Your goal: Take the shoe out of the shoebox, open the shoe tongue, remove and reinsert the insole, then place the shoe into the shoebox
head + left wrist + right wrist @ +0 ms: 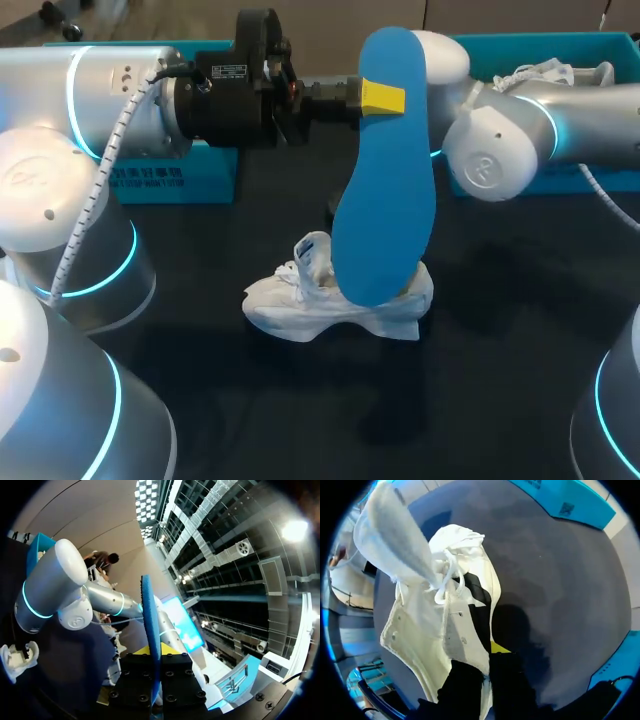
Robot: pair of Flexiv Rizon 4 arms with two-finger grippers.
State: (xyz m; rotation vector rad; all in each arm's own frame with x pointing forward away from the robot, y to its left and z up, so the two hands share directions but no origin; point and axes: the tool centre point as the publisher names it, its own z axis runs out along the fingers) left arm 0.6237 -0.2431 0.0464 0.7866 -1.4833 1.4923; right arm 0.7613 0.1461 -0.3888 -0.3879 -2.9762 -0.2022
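closest in, the left arm [60, 200] fills the near-left corner. its left gripper [383, 97] is clamped on the narrower end of the blue insole [385, 200] — held on end, long axis nearly vertical, broad end down in front of the shoe's opening. the white shoe [290, 305] stands sole-down on the dark table [520, 340], long axis across it, toe toward my left, tongue [313, 250] raised. the right arm [500, 150] comes in behind the insole — the right gripper [487, 655] pinches the shoe's wall between its fingers. a teal shoebox [205, 175] sits at the back left, well apart from the shoe.
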